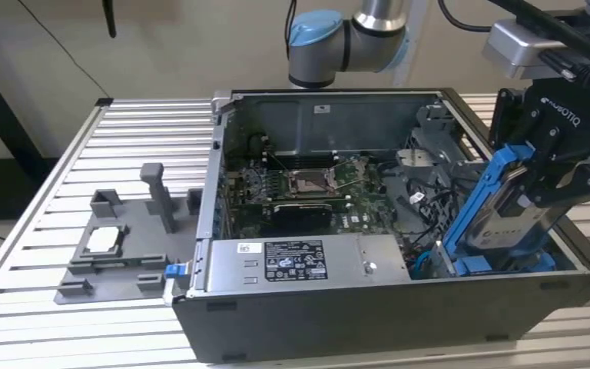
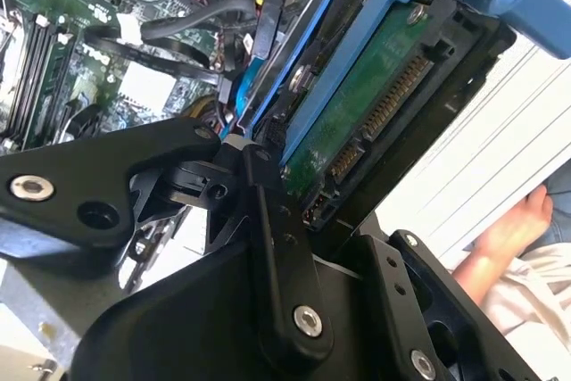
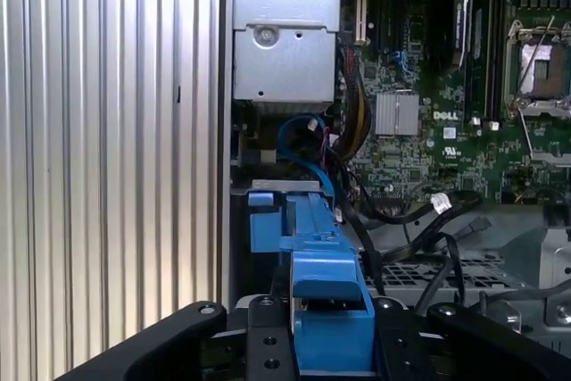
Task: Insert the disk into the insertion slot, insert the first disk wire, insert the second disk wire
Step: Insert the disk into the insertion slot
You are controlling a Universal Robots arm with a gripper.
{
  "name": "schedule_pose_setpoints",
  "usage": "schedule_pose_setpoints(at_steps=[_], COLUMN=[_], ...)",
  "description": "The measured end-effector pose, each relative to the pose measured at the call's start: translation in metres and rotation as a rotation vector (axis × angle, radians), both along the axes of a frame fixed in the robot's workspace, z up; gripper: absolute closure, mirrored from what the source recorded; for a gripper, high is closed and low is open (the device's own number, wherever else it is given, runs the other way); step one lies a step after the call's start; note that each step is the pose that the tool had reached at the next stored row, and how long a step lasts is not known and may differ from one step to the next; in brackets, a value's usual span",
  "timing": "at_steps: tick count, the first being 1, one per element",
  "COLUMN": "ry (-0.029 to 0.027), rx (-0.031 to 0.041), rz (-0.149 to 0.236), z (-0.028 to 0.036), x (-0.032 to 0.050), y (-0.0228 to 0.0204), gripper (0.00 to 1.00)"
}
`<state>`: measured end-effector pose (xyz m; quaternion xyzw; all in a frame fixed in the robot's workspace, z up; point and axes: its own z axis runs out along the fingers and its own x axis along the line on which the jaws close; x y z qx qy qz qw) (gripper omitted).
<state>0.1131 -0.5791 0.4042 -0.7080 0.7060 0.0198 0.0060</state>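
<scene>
Slatted aluminium is serving as the table [image 1: 59, 154], and a black case [image 1: 377, 323] is lying open on it in the exterior view. Over the case's near corner at that view's right, the tool [image 1: 543, 196] is hanging from the arm [image 1: 349, 38] and clamping the disk [image 1: 495, 211] between its fingers [image 1: 571, 181].

The disk is tilting steeply in the grasp. Its upper end is rising beside the tool, while its lower end is dipping below the tool into the case, down at the slot [image 1: 429, 265]. Whether it is touching the metal there I cannot tell.

In the second wrist view the tool [image 2: 335, 220] is pinching the disk [image 2: 375, 104], with the green circuit board and connector row facing the camera. One black finger is pressing against the blue frame's edge. Beyond the tool, a person's hand [image 2: 508, 234] is showing beside the table slats.

In the first wrist view the tool [image 3: 330, 341] is holding the disk [image 3: 308, 238] edge-on, the blue frame running away from the tool toward a grey power box [image 3: 285, 33]. Black cables [image 3: 401, 211] are lying just beside the disk, and the motherboard [image 3: 446, 113] is sitting farther off past them.

Well away from the tool, across the case, a grey tray [image 1: 120, 257] is resting on the table.
</scene>
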Motion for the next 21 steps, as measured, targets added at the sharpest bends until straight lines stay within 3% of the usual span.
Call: schedule_pose_setpoints(at_steps=[18, 21], ry=[-0.0001, 0.0], rx=[0.0025, 0.0024], rz=[0.001, 0.001], z=[-0.0317, -0.034], x=[0.0002, 0.0001], y=[0.0, 0.0], gripper=[0.67, 0.67])
